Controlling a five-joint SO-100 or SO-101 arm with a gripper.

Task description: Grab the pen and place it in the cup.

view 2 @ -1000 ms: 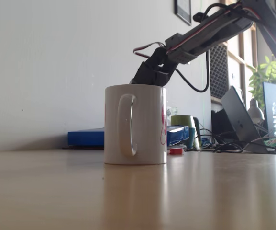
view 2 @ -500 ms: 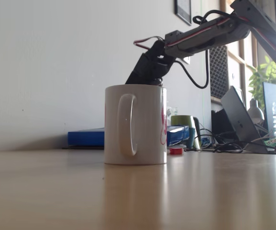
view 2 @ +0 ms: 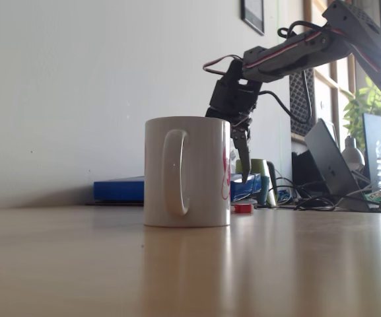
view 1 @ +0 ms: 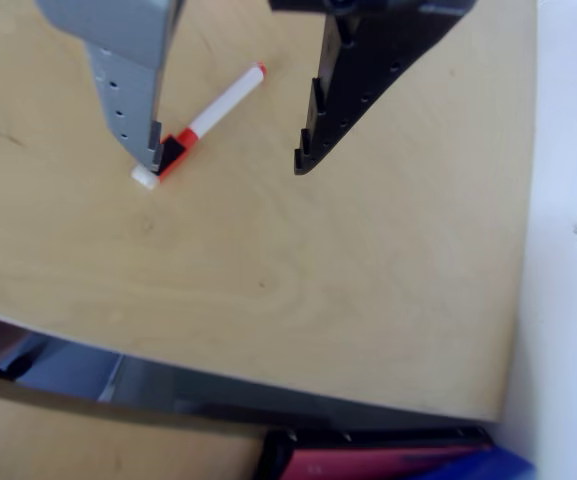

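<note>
Wood, pale and grained, makes up the surface (view 1: 298, 270) under me. In the other view my jaws (view 1: 230, 161) hang spread wide, holding nothing: a grey finger (view 1: 128, 85) comes down at the upper left and a black, toothed finger (view 1: 353, 90) at the upper middle, with the pen's white barrel on the wood between them. The pen (view 1: 203, 122) lies flat on the surface, slanted, its small red tip end toward the upper right and its red cap with the black clip toward the lower left. The grey finger's tip sits over the capped end, partly covering it; I cannot tell whether it touches. The black finger is well apart from the pen, off to its right. The pen lies away from the surface's curved near edge, which runs along the bottom of that view, where something blue and pink shows below the edge.

In the fixed view the cup (view 2: 187, 172) stands upright on the surface, its handle turned toward the camera and a bit of pink pattern showing at its right side. My jaws (view 2: 242, 158) point down just past the cup's right side, behind it, and the pen (view 2: 242, 208) shows as a small red bit low on the surface, right of the cup's base. A blue box (view 2: 121, 190) and a green mug (view 2: 253, 173) sit farther back.
</note>
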